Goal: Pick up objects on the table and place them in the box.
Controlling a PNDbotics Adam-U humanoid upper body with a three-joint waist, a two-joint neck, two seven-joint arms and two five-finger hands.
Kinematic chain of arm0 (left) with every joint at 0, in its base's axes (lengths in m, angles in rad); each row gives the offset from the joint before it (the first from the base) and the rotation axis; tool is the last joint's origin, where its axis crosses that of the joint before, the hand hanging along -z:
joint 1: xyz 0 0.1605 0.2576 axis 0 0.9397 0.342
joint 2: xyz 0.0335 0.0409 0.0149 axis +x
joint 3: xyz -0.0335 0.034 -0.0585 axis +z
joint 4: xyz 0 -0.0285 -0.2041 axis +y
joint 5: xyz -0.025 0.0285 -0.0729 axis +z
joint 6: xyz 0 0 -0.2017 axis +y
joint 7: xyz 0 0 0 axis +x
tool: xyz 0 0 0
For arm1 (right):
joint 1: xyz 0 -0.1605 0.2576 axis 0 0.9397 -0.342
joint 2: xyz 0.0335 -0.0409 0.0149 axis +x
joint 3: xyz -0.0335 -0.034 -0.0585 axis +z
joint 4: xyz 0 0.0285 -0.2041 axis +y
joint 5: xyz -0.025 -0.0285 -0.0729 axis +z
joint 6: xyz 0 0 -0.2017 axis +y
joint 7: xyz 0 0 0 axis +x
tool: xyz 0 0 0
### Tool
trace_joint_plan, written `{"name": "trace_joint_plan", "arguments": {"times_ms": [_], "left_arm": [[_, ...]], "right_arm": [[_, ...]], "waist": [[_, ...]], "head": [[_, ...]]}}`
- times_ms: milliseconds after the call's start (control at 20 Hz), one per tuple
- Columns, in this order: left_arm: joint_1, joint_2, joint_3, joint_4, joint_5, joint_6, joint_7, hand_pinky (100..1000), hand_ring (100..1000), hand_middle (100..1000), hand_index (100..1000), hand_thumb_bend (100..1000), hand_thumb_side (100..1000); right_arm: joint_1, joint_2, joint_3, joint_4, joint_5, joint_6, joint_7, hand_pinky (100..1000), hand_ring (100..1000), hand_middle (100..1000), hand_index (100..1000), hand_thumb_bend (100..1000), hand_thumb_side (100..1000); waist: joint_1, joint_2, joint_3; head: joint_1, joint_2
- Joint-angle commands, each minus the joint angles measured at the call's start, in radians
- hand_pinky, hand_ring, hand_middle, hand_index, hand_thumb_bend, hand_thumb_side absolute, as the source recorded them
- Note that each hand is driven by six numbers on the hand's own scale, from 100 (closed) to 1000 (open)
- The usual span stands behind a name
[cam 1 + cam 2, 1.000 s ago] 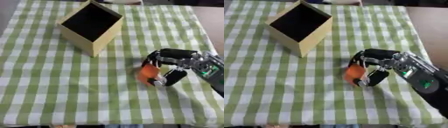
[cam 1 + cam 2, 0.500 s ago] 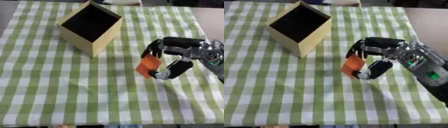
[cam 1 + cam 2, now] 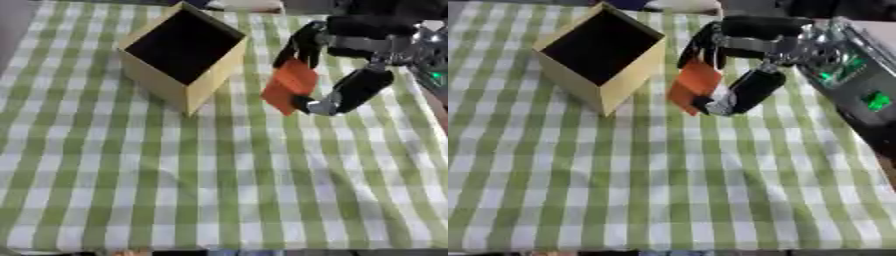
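An orange cube-shaped object (image 3: 289, 86) hangs in the air, pinched between the fingers and thumb of my right hand (image 3: 343, 60), which comes in from the upper right. It sits just right of the open tan box (image 3: 179, 52), whose dark inside faces up at the upper left of the green checked tablecloth (image 3: 175, 180). The orange object is lifted off the cloth and tilted. My left hand shows in neither view.
The table's right edge runs along my right forearm (image 3: 855, 85). The front edge of the cloth lies at the bottom of the view. A pale object (image 3: 249, 5) shows past the far edge, behind the box.
My right hand has lifted the orange object off the cloth and carried it up and toward the box. The whole picture has not shifted, so the head has not moved.
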Motion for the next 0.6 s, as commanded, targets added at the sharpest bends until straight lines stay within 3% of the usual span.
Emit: {"name": "trace_joint_plan", "arguments": {"times_ms": [50, 350, 600], "left_arm": [[-0.014, 0.016, -0.002, -0.019, 0.003, -0.003, -0.004, 707, 588, 606, 670, 439, 733], [-0.024, 0.009, -0.007, -0.019, 0.01, -0.005, -0.01, 707, 588, 606, 669, 438, 735], [-0.037, 0.002, -0.012, -0.019, 0.016, -0.007, -0.016, 707, 588, 607, 669, 435, 737]], "right_arm": [[-0.095, 0.013, -0.001, 0.097, -0.004, -0.003, 0.013, 591, 618, 610, 690, 100, 308], [-0.324, 0.139, 0.002, 0.378, 0.07, -0.051, 0.017, 595, 616, 611, 692, 100, 302], [-0.461, 0.26, -0.027, 0.603, 0.172, -0.101, 0.0, 597, 613, 608, 692, 100, 310]], "waist": [[0.002, -0.012, 0.007], [-0.003, 0.005, 0.023], [-0.005, 0.023, 0.036]], "head": [[-0.013, -0.016], [-0.04, -0.034], [-0.063, -0.053]]}}
